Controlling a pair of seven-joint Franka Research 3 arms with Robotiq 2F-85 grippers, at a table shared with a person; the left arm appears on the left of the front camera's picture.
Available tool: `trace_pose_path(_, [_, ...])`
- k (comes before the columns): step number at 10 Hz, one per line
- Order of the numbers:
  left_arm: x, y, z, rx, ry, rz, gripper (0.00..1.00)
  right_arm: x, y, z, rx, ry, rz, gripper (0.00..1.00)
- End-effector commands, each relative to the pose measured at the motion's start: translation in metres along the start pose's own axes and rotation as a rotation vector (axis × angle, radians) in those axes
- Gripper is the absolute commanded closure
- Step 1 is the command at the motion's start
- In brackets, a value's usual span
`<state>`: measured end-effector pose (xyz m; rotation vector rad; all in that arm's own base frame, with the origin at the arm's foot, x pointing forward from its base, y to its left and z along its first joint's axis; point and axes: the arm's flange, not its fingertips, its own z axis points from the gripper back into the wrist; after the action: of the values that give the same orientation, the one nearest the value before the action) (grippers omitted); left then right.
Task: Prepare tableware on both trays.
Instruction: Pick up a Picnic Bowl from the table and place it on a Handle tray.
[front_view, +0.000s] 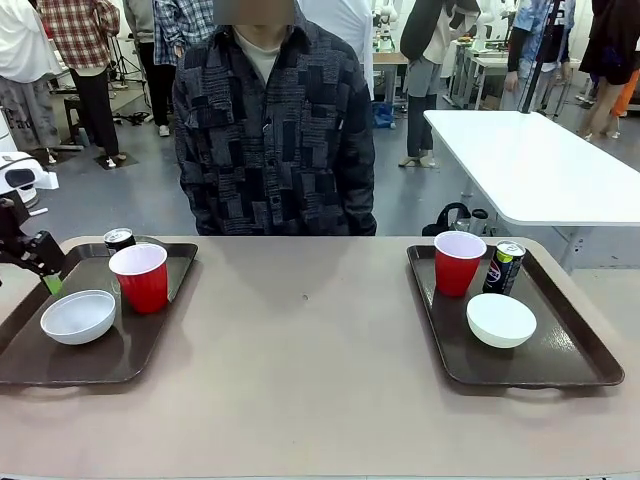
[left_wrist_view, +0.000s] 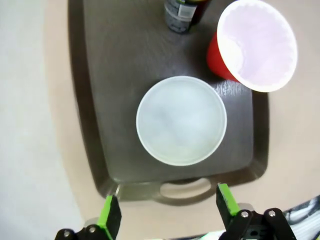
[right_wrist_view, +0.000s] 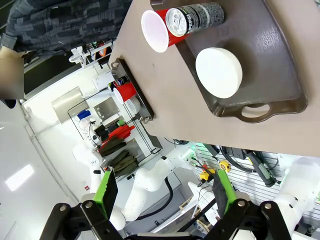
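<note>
**Both trays loaded; left gripper nearest its bowl**

Nearest our front camera lie the two trays: left tray (front_view: 150, 345) holds a bowl (front_view: 78, 316), cup (front_view: 140, 277) and can (front_view: 119, 240); right tray (front_view: 580, 365) holds a bowl (front_view: 501, 320), cup (front_view: 458, 262) and can (front_view: 503, 267). We see the left gripper (left_wrist_view: 169, 212) with fingers apart and empty; its bowl lies at 12 o'clock, beyond the tray handle. Our right gripper (right_wrist_view: 164, 192) also stands spread and empty, well above its tray. We judge the layout complete. The tabletop (front_view: 300, 380) is smooth tan; people stand behind.
</note>
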<state>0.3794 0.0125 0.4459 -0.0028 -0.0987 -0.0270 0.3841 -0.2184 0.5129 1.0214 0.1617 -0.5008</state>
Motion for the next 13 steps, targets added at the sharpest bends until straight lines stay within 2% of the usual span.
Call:
trace_pose_path(1, [-0.019,-0.007,0.012,-0.001,-0.019,0.041,0.00,-0.002,0.001,0.001,0.006,0.001,-0.001,0.00])
trace_pose_path(9, [-0.070,-0.015,0.062,-0.038,-0.094,-0.021,0.00,-0.002,0.001,0.001,0.006,0.001,-0.001,0.00])
trace_pose_path(11, [-0.055,-0.011,0.071,-0.011,-0.094,-0.007,0.00,-0.002,0.001,0.001,0.006,0.001,-0.001,0.00])
trace_pose_path(13, [-0.055,-0.011,0.071,-0.011,-0.094,-0.007,0.00,-0.002,0.001,0.001,0.006,0.001,-0.001,0.00])
